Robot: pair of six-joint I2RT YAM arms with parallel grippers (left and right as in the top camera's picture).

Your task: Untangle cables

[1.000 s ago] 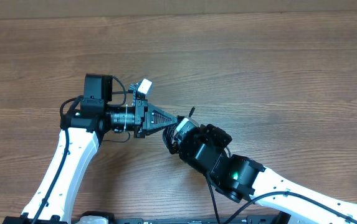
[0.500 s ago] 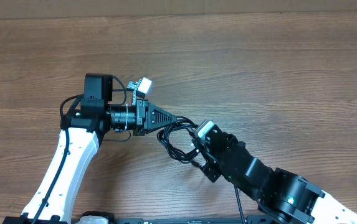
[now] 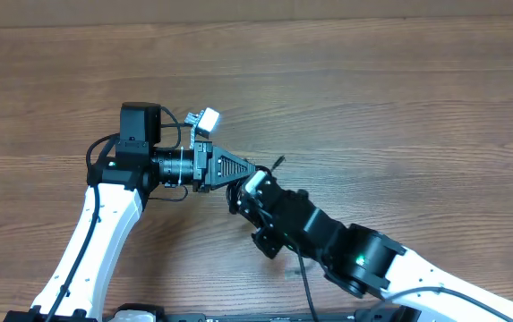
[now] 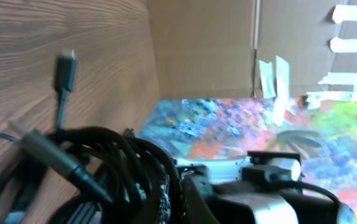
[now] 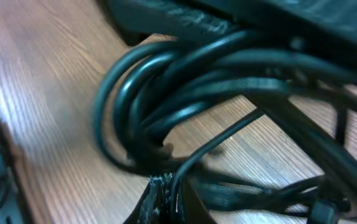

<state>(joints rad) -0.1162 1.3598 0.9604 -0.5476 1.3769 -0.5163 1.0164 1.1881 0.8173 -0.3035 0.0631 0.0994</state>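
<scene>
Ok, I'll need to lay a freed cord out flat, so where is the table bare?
Bare: the whole far strip of the table, and the wide right part beyond the right arm. Crowded: the centre, where the left gripper and right gripper meet over the cables, and the near edge under the left arm and right arm.

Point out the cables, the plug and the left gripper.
cables (image 5: 125, 87), right wrist view, on the coiled loops.
plug (image 4: 65, 64), left wrist view, on its black body.
left gripper (image 3: 251, 170), overhead view, at its fingertips.
</scene>
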